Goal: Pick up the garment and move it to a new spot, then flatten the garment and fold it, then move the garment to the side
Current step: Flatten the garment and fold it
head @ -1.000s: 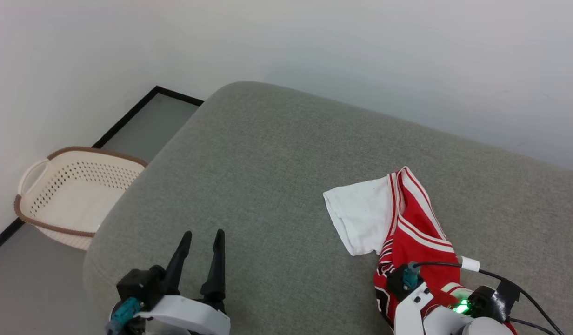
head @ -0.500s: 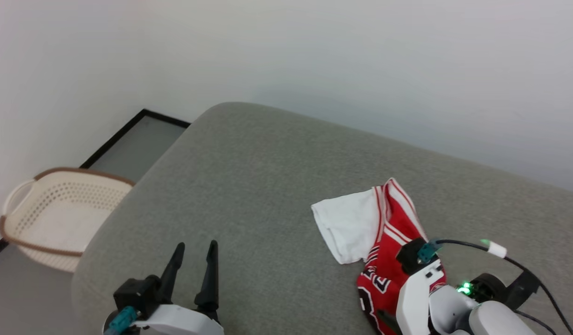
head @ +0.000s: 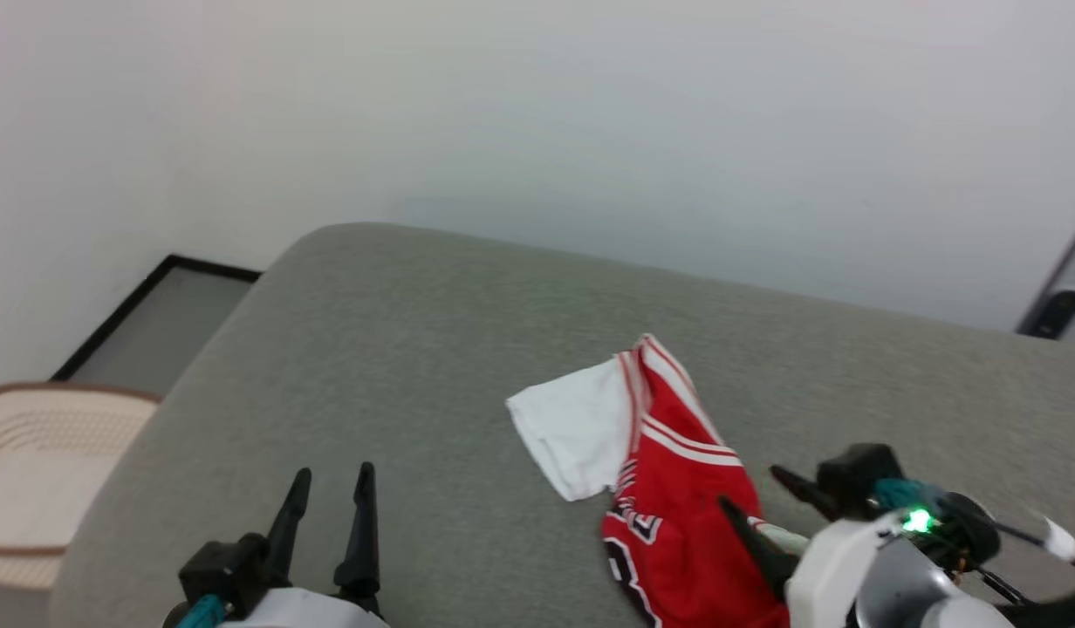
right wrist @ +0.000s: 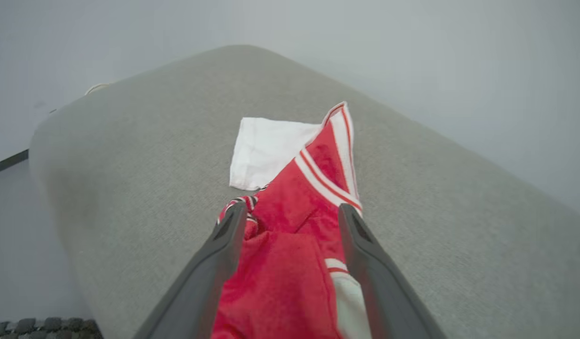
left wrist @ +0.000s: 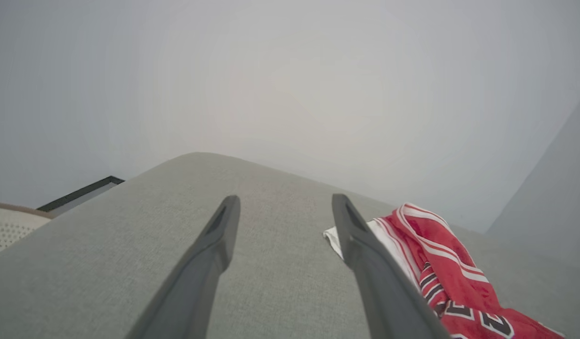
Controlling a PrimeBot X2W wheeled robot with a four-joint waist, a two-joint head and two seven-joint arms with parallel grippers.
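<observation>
While the shirt (head: 677, 488) lies crumpled on the grey cushion (head: 415, 349) at the lower centre-right of the head view, with its white sleeve (head: 568, 427) spread leftward and its red body bunched below, the right hand (head: 749, 487) is released, its fingers wide apart over the red cloth and gripping nothing. The left hand (head: 334, 471), at lower left, is likewise released and empty, well apart from the shirt. A basket (head: 31, 453) sits at the left edge.
</observation>
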